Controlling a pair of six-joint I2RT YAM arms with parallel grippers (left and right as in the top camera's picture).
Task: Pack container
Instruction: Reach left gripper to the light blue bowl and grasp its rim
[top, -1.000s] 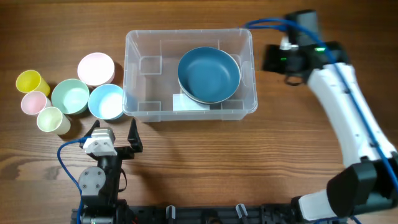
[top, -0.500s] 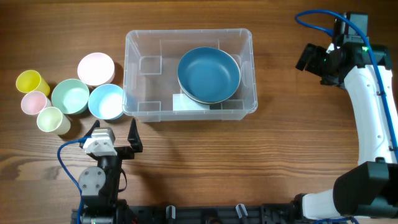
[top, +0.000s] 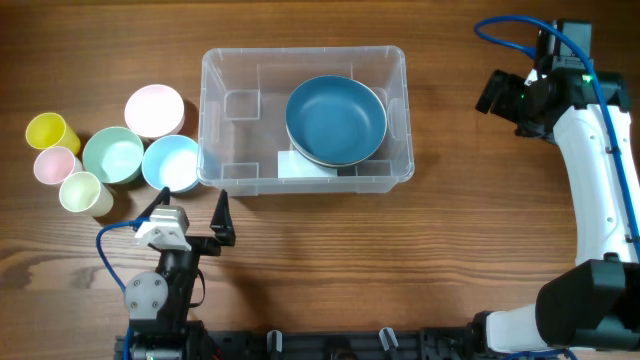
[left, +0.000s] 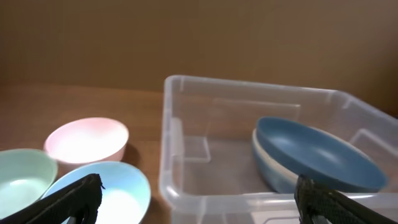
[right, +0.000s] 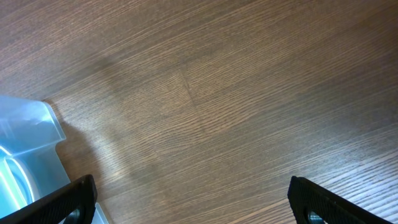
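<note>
The clear container (top: 228, 172) stands at the table's middle back, with a dark blue bowl (top: 335, 120) in its right half, over a white label (top: 298, 166). My left gripper (top: 190, 207) is open and empty, just in front of the container's left front corner. In the left wrist view the gripper (left: 199, 193) faces the container (left: 171, 155) and the blue bowl (left: 317, 152). My right gripper (top: 505, 102) is open and empty, to the right of the container. In the right wrist view the gripper (right: 193, 190) is over bare wood, with the container's corner (right: 31, 134) at the left.
Left of the container stand a pink bowl (top: 154, 109), a green bowl (top: 113, 155) and a light blue bowl (top: 171, 163). A yellow cup (top: 46, 130), a pink cup (top: 54, 165) and a pale green cup (top: 82, 192) stand further left.
My right arm swung right, away from the container's right side, then stopped. My left gripper shifted slightly toward the container. The bowls and cups have not moved.
</note>
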